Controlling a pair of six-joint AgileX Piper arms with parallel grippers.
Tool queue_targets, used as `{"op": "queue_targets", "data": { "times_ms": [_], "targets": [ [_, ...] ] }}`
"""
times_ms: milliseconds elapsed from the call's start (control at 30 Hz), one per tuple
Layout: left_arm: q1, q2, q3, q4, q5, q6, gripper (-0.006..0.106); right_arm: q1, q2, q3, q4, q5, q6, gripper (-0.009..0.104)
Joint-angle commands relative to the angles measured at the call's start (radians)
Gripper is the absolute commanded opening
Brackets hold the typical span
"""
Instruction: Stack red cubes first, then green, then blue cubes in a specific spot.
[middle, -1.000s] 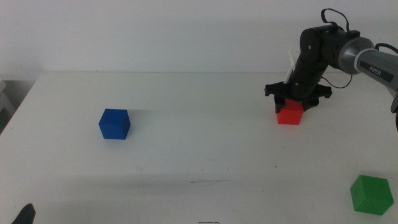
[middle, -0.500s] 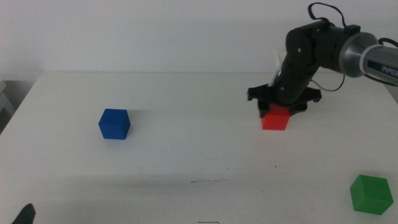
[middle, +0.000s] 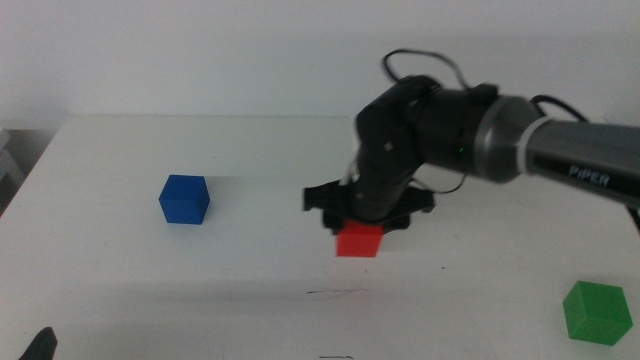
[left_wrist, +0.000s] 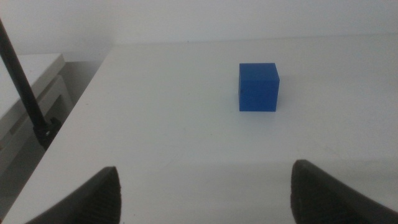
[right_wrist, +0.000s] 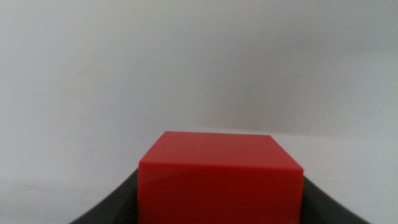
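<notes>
The right gripper (middle: 360, 228) has its jaws pinching the red cube (middle: 359, 241) above the middle of the white tabletop (middle: 250, 270), near a thin dark line (middle: 335, 292). The blue cube (middle: 184, 199) sits toward the left edge, the green cube (middle: 597, 312) at the front right corner. The left gripper (left_wrist: 202, 186) waits with jaws spread. A plain white wall (middle: 200, 50) stands behind.
</notes>
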Motion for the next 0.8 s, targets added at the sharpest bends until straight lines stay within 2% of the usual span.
{"op": "queue_targets", "data": {
  "times_ms": [0,100,300,767],
  "targets": [
    [0.001,-0.022,0.0,-0.004,-0.082,-0.002,0.093,0.03,-0.06,-0.021,-0.062,-0.037,0.063,-0.001],
    [0.001,-0.022,0.0,-0.004,-0.082,-0.002,0.093,0.06,-0.046,-0.022,-0.083,-0.037,0.11,-0.001],
    [0.001,-0.022,0.0,-0.004,-0.082,-0.002,0.093,0.097,-0.003,-0.022,-0.083,-0.038,0.141,-0.001],
    [0.001,-0.022,0.0,-0.004,-0.082,-0.002,0.093,0.103,0.04,-0.022,-0.138,-0.037,0.17,-0.001]
  ]
}}
